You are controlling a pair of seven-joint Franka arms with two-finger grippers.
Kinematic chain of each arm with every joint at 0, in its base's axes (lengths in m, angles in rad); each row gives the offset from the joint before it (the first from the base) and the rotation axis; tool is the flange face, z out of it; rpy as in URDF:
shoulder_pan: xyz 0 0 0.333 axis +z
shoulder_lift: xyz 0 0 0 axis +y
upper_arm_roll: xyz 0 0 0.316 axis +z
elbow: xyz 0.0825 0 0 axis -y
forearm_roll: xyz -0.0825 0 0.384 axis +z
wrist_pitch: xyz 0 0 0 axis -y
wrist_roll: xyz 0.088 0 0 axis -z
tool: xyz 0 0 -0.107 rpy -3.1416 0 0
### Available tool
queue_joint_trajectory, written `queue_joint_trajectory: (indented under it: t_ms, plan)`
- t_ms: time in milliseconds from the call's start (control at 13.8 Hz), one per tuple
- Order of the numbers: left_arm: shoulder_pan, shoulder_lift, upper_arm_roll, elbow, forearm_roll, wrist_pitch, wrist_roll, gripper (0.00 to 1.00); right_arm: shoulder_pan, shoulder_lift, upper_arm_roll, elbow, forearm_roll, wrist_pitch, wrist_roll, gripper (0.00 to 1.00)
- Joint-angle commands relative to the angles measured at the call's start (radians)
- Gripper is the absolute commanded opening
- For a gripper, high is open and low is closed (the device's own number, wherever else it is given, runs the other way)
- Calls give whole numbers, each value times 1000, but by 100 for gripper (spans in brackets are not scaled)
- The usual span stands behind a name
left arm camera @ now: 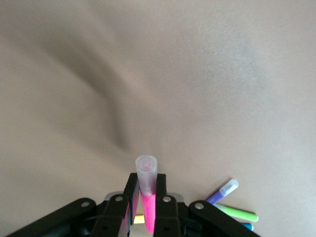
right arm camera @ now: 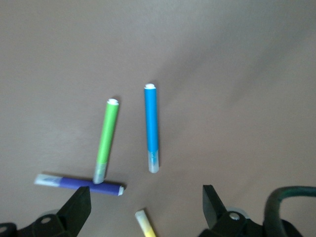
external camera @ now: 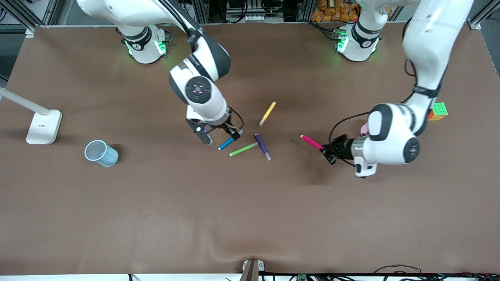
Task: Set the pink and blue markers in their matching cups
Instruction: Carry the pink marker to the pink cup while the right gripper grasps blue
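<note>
Pink marker [external camera: 311, 141] was clamped in the left gripper [external camera: 327, 151] above the brown table [external camera: 250, 203] in the front view, while the blue marker [external camera: 230, 141] lay on the table under the right gripper [external camera: 218, 134], beside the green pen [external camera: 243, 149] and purple pen [external camera: 262, 146], with the pale blue cup [external camera: 101, 153] well apart toward the right arm's end. Left wrist view showed both fingers [left arm camera: 131, 203] closed on the marker's pink barrel [left arm camera: 147, 210], pale cap end outward. Right wrist view showed the right gripper's fingers [right arm camera: 78, 210] spread wide, apart from the blue marker [right arm camera: 152, 127].
</note>
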Motion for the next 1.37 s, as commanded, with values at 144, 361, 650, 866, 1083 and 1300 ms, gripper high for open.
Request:
queue_joint_trajectory:
  t_ms: [144,361,650,866,1083,1300]
  plan:
    - [40,-127,3,59,165,-175,5,0,50,83,-1,11,-65,69,80,94]
    - [54,-174,4,59,177,-189,12,0,61,117,-1,11,-149,112,172,84]
    - [132,-263,3,54,229,-197,160,0,78,158,-1,11,-153,152,175,61]
    - [191,-325,3,47,235,-220,261,0,83,184,-1,13,-153,178,175,61]
    - [234,-386,3,8,243,-223,352,0,95,206,-1,13,-154,202,177,43]
    - [240,-443,3,-30,306,-223,374,0,103,223,-1,13,-166,219,175,21]
